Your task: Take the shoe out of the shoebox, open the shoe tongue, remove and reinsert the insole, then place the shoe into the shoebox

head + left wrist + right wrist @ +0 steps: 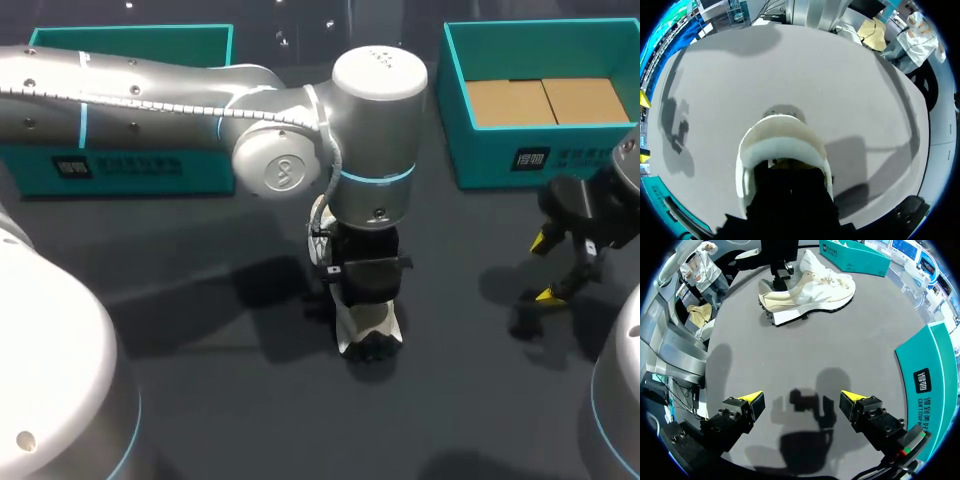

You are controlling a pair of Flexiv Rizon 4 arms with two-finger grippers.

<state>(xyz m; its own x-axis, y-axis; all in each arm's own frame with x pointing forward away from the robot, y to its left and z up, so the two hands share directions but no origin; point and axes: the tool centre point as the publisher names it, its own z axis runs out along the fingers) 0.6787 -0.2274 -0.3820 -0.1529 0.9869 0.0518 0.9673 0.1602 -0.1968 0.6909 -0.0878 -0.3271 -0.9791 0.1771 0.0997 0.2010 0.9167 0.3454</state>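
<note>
L pincer [362, 292] at shoe [810, 287] heel end, grip unclear; R pincer [802, 399] spread wide.
Best pin shoe w/ R before L pries it open.

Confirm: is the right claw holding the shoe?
No, the right claw hangs open over bare table, with the shoe well ahead of it.

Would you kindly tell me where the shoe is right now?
In the head view, the shoe lies on the table near the middle, under the left arm, nearer the camera than the left box and right box.
</note>
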